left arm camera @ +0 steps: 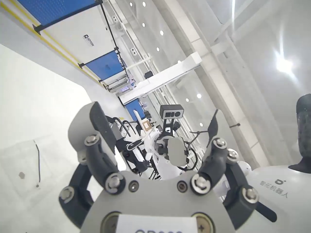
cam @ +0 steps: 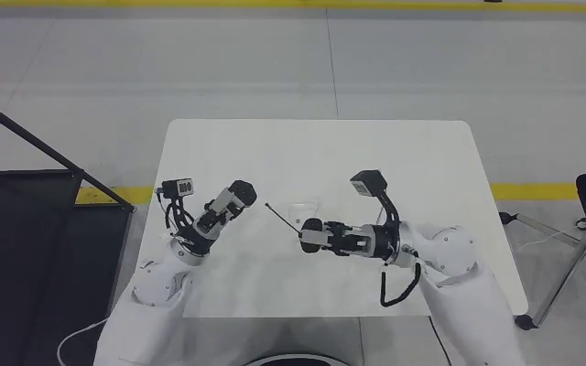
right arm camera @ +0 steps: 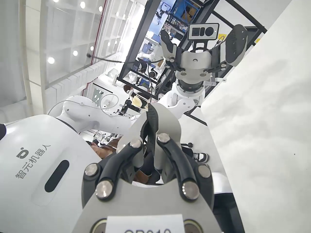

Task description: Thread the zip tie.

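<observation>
White table (cam: 385, 165) stands over yellow floor stripe (cam: 536, 191).

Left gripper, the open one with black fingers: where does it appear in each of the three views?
Top view: the open, black-fingered left gripper, left of centre, over the white table.
Left wrist view: left gripper close in the foreground, wide open.
Right wrist view: left gripper farther off, beside the table's edge.
Shared landmark: the table.

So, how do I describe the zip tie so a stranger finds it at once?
Start at the white table, then find the right gripper near its middle. The zip tie is the thin black strand jutting from that shut gripper toward the left gripper, slimmer than anything nearby.
</observation>
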You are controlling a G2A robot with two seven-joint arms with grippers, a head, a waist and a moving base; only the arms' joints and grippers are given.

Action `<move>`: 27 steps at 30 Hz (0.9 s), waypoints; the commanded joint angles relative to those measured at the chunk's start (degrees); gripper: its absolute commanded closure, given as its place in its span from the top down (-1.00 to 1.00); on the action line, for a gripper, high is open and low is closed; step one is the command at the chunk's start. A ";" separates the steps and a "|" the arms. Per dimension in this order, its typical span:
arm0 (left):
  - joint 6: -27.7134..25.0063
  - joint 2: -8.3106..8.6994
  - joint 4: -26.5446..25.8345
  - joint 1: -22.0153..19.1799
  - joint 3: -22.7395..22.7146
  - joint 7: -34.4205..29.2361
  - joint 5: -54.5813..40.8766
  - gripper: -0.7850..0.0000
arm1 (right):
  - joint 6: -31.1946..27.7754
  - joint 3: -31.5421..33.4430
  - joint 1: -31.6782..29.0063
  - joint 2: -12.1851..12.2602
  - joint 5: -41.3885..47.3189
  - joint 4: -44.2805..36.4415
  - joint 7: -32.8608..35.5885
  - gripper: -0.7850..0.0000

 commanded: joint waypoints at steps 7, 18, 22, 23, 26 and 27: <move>2.31 -0.07 -1.08 0.20 1.11 -0.52 -2.95 1.00 | 0.05 -0.08 -0.12 -0.01 -0.03 -0.10 -0.23 -1.00; 11.05 0.89 -0.27 -1.24 0.75 -23.24 -25.79 0.73 | 4.24 -3.22 5.52 0.05 12.28 5.63 14.35 -1.00; 12.86 0.95 0.06 -1.60 1.30 -28.23 -29.79 0.24 | 4.90 -4.64 7.75 -0.16 13.67 8.16 15.98 -1.00; 13.14 0.96 0.21 -1.64 1.39 -28.87 -30.05 0.10 | 4.85 -4.98 8.14 -0.22 13.68 8.59 15.93 -1.00; 13.97 0.98 0.37 -1.86 1.94 -30.44 -30.09 0.09 | 4.74 -5.75 9.06 -0.39 14.12 9.74 15.52 -1.00; 14.35 0.99 0.46 -1.91 2.11 -30.91 -30.25 0.05 | 4.72 -5.98 9.29 -0.43 14.14 10.11 15.24 -1.00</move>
